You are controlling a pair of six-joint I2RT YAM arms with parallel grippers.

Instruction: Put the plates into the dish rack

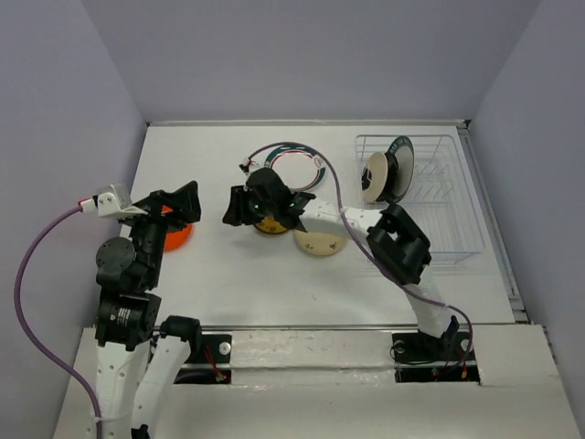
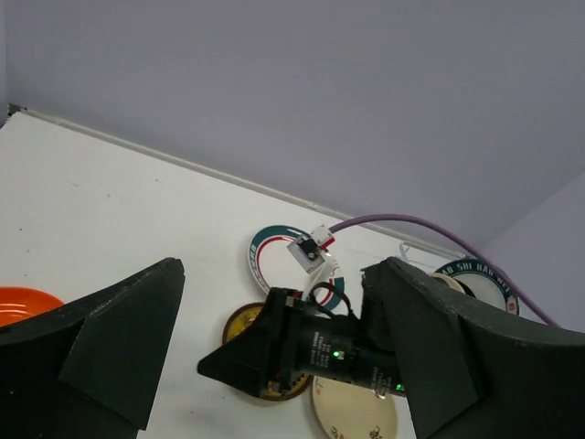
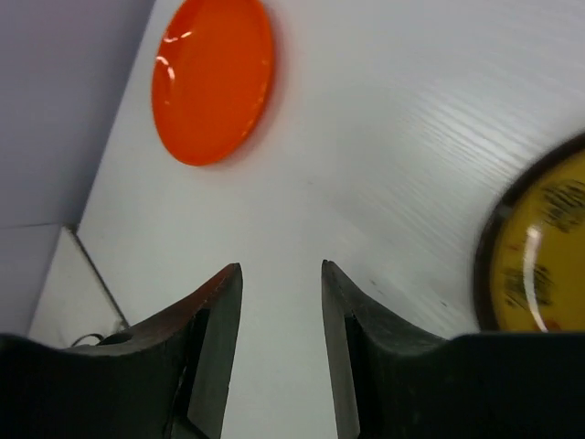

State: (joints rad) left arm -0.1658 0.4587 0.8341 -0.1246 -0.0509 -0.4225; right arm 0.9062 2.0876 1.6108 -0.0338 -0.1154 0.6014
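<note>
The wire dish rack (image 1: pixel 452 258) stands at the back right with a cream plate (image 1: pixel 375 176), a dark plate and a patterned-rim white plate (image 1: pixel 402 151) upright in it. On the table lie a patterned-rim white plate (image 1: pixel 291 163), a mustard-brown plate (image 1: pixel 271 225), a cream plate (image 1: pixel 320 243) and an orange plate (image 1: pixel 175 238). My right gripper (image 1: pixel 236 208) is open and empty, low over the table just left of the mustard plate (image 3: pixel 539 247). My left gripper (image 1: pixel 183 203) is open and empty above the orange plate (image 2: pixel 23 304).
A purple cable (image 1: pixel 334 187) runs from the right wrist across the patterned-rim plate on the table. Grey walls close in the table on the left, back and right. The right arm (image 1: pixel 398 242) stretches in front of the rack.
</note>
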